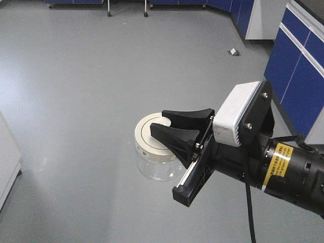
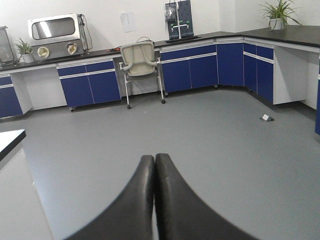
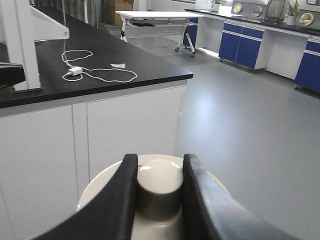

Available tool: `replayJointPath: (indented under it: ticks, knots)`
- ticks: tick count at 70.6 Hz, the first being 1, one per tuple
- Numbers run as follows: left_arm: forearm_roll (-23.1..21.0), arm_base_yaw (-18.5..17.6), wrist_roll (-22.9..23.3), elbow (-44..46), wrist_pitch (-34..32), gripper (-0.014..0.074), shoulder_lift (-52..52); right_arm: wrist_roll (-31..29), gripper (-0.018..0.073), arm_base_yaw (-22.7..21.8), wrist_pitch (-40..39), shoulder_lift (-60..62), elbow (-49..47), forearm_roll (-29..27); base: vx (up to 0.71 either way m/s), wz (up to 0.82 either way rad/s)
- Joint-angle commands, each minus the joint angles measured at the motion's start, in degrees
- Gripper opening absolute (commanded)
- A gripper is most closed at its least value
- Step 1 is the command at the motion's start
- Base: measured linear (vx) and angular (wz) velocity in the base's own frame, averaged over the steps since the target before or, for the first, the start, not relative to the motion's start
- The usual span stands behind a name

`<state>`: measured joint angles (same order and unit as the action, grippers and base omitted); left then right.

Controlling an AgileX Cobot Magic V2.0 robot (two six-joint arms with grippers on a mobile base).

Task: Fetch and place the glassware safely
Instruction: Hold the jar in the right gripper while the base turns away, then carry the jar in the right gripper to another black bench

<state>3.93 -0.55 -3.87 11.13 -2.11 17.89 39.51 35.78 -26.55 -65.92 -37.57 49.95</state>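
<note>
The small squat clear glass jar point(image 1: 154, 167) with cream-white round lid point(image 1: 146, 140) is held up in the air over the grey floor point(image 1: 76, 101), gripped by the lid's central knob point(image 3: 159, 187). The right pincer point(image 1: 159, 121) is closed narrowly on that knob, one finger on each side. The left pincer point(image 2: 154, 160) is fully closed, pads touching, nothing held. Blue lab cabinets point(image 2: 190, 70) are seen beyond.

Glass jar point(image 1: 153, 164): knob point(image 3: 159, 187) between right gripper's point(image 1: 159, 121) fingers.
Cable point(image 3: 76, 71): on the counter point(image 3: 142, 62).
Chair point(image 2: 139, 60): in front of the cabinets point(image 2: 190, 70).
</note>
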Motion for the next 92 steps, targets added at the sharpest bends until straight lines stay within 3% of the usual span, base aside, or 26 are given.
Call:
replayJointPath:
  ticks: [1, 92]
  knots:
    - [-0.57, -0.33, 0.44, 1.58, -4.11, -0.0007, 0.44, 0.03, -0.0001, -0.04, -3.97, 1.50, -1.89, -1.58, 0.60, 0.00]
    - [-0.57, -0.33, 0.44, 1.58, -4.11, -0.0007, 0.44, 0.03, -0.0001, -0.04, -4.14, 1.50, -1.89, -1.52, 0.61, 0.00]
